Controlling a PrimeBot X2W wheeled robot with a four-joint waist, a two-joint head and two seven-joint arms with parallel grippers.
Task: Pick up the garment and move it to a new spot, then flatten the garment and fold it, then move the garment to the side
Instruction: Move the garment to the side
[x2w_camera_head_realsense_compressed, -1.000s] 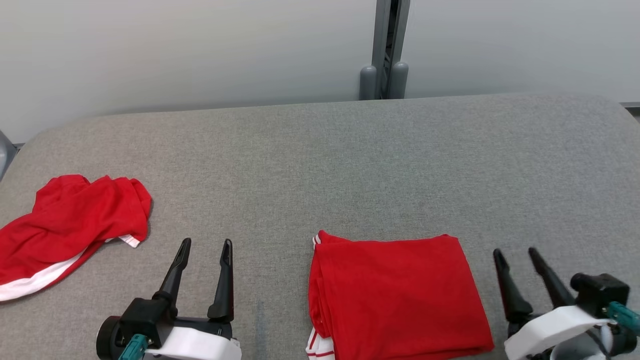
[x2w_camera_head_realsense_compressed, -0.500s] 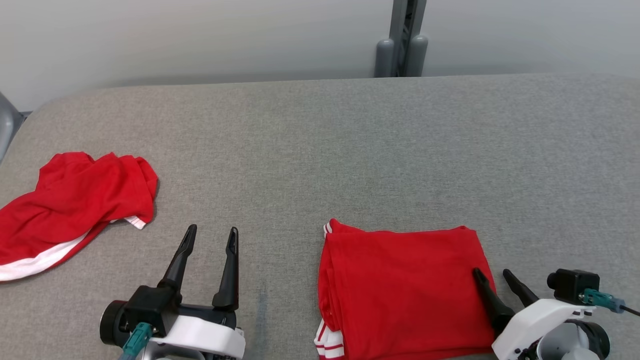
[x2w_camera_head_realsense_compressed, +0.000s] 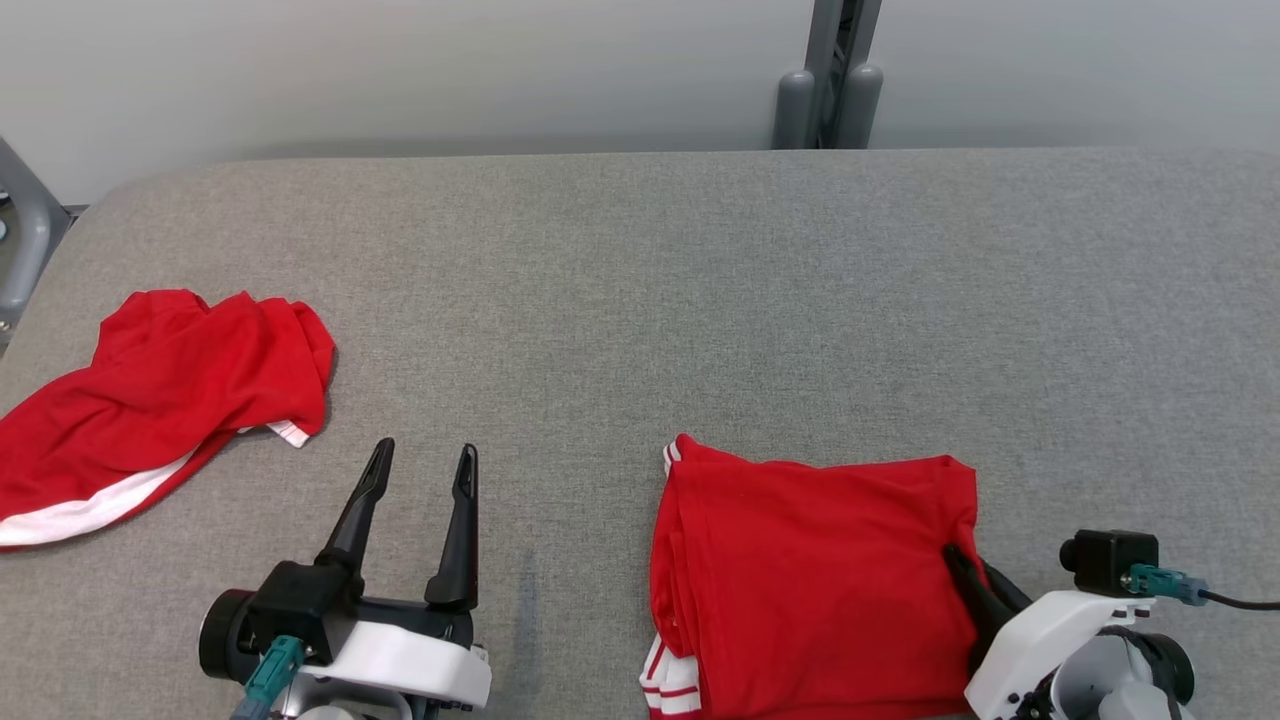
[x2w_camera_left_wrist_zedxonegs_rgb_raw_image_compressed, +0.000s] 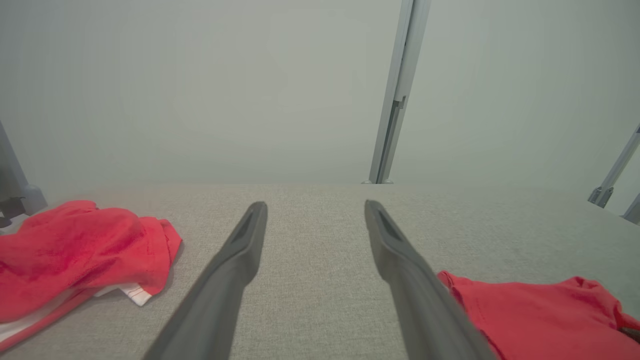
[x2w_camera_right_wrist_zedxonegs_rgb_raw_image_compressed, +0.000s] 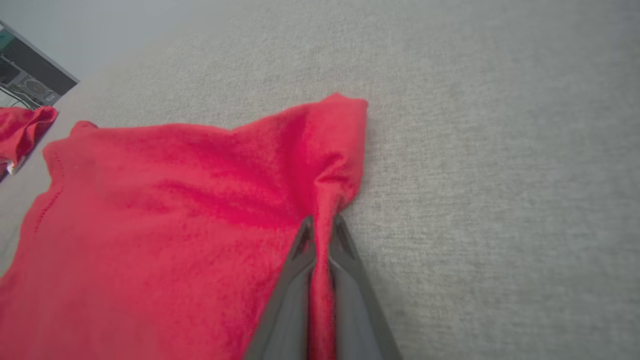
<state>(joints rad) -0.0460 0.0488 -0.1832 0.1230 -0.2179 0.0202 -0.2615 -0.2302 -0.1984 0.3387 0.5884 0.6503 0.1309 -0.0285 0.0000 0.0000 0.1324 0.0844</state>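
Right wrist view: right gripper (x2w_camera_right_wrist_zedxonegs_rgb_raw_image_compressed: 320, 227) clamped on the folded garment's (x2w_camera_right_wrist_zedxonegs_rgb_raw_image_compressed: 175, 225) right edge, cloth bunched between its fingers.
Garment: flat on the grey table (x2w_camera_head_realsense_compressed: 700, 300), near edge, right of centre.
Left gripper (x2w_camera_head_realsense_compressed: 420, 470): fingers apart, left of the garment.
Far left: crumpled red cloth (x2w_camera_head_realsense_compressed: 150, 400).

A wide work surface (x2w_camera_head_realsense_compressed: 700, 280) covered in grey woven fabric, its far corners rounded, stands against a plain pale wall (x2w_camera_head_realsense_compressed: 400, 70) under soft, even light that throws only faint shadows. A grey metal post (x2w_camera_head_realsense_compressed: 838, 40) rises along the wall behind the far edge, with two rounded grey cylinders (x2w_camera_head_realsense_compressed: 797, 110) at its foot. A curved grey frame piece (x2w_camera_head_realsense_compressed: 25, 230) shows by the surface's far left corner; slanted grey struts (x2w_camera_left_wrist_zedxonegs_rgb_raw_image_compressed: 612, 170) stand off its right side. Dark equipment (x2w_camera_right_wrist_zedxonegs_rgb_raw_image_compressed: 30, 80) sits beyond one corner, too blurred to identify.
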